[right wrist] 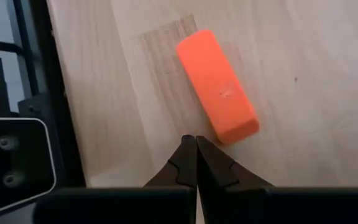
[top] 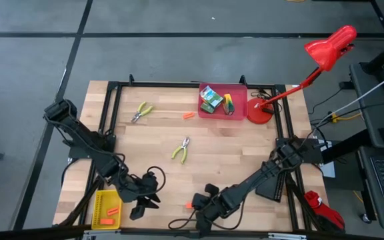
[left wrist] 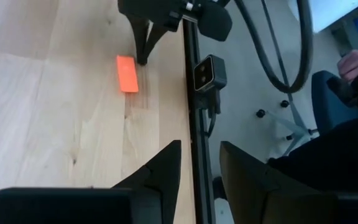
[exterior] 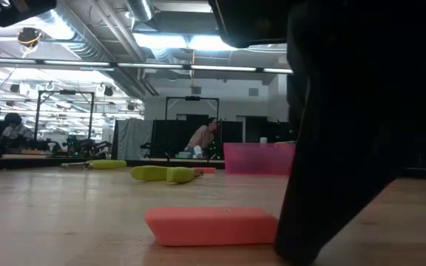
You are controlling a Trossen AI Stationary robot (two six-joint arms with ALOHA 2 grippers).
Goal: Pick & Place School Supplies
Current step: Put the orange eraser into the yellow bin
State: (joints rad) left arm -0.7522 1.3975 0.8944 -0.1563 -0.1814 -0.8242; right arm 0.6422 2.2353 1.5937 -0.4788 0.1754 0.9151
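- I see a wooden table [top: 239,157] in a large hall.
- The orange stick [right wrist: 217,85] lies flat near the table's front edge, just beside my right gripper [right wrist: 196,144], whose fingers are pressed together, empty.
- My left gripper [left wrist: 199,163] hangs nearby with a narrow gap, holding nothing, beside the yellow bin [top: 97,208].
- Two pliers [top: 181,149] lie mid-table; crayon boxes [top: 210,99] sit in the red bin [top: 240,90].

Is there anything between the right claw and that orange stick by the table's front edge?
Nothing visible. The right claw, fingers shut, sits right beside the orange stick on bare wood, its tips just off one end.
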